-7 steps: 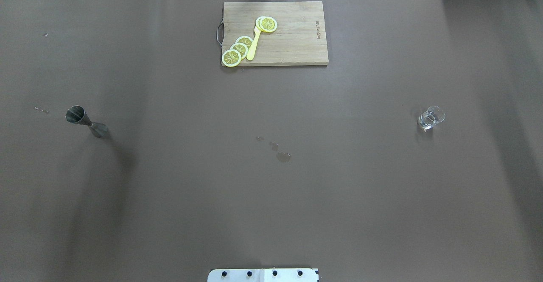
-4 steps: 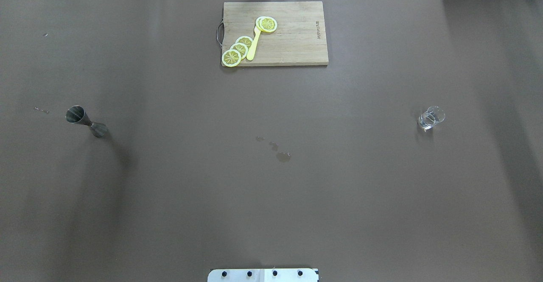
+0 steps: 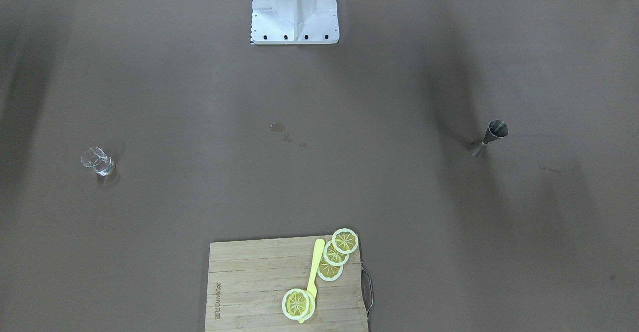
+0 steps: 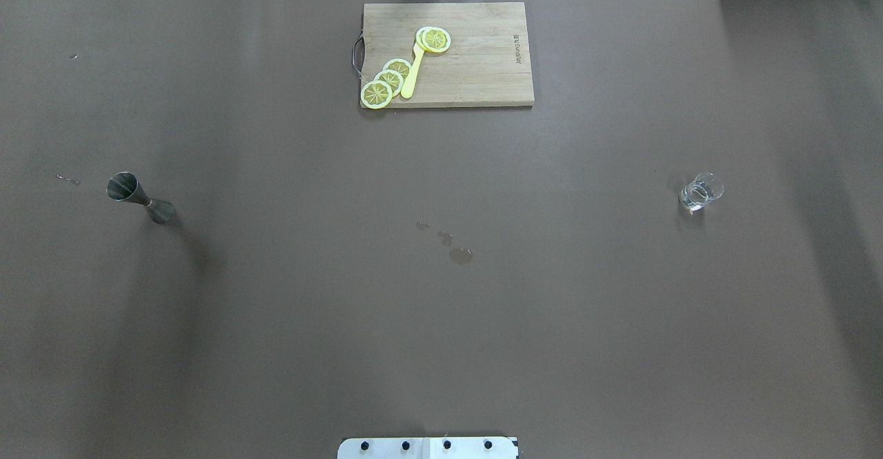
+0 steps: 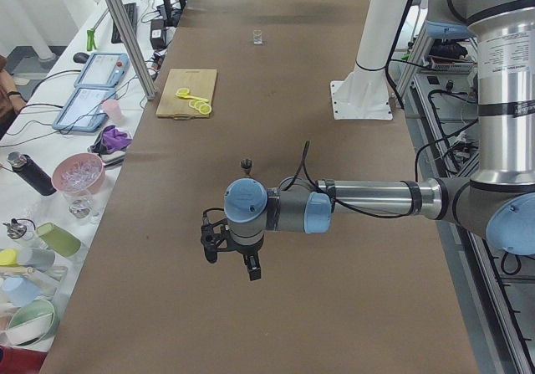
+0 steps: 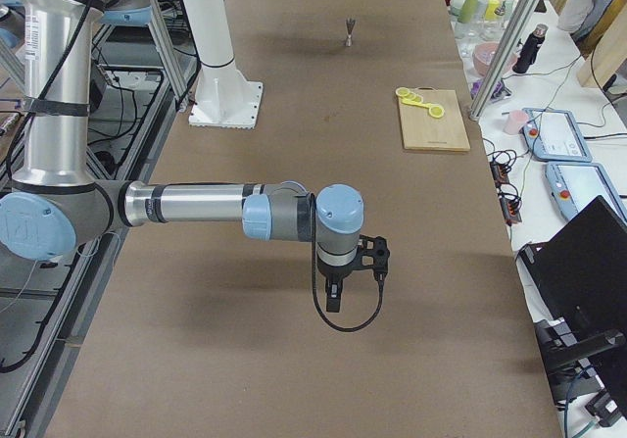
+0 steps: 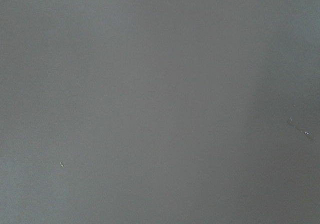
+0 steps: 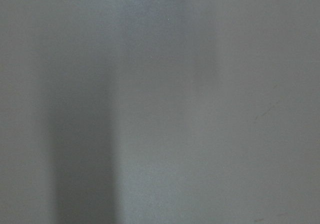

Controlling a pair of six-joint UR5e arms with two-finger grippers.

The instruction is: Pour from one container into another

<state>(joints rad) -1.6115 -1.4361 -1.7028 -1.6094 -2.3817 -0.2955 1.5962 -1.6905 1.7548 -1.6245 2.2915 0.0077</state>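
Overhead exterior: jigger upright on the table's left side, glass well apart on its right. The left arm hangs nearer the jigger, the right arm nearer the glass. The left arm's jaws are open; whether the right arm's are I cannot tell.

Light: bright and even across the brown worktop.
Shadows: soft dark bands along both sides.
Wrist views: featureless, blurred grey.

- The left gripper and right gripper appear only side-on; the left is open, but the right's opening cannot be told.
- The cutting board runs off the front-facing view's bottom edge.
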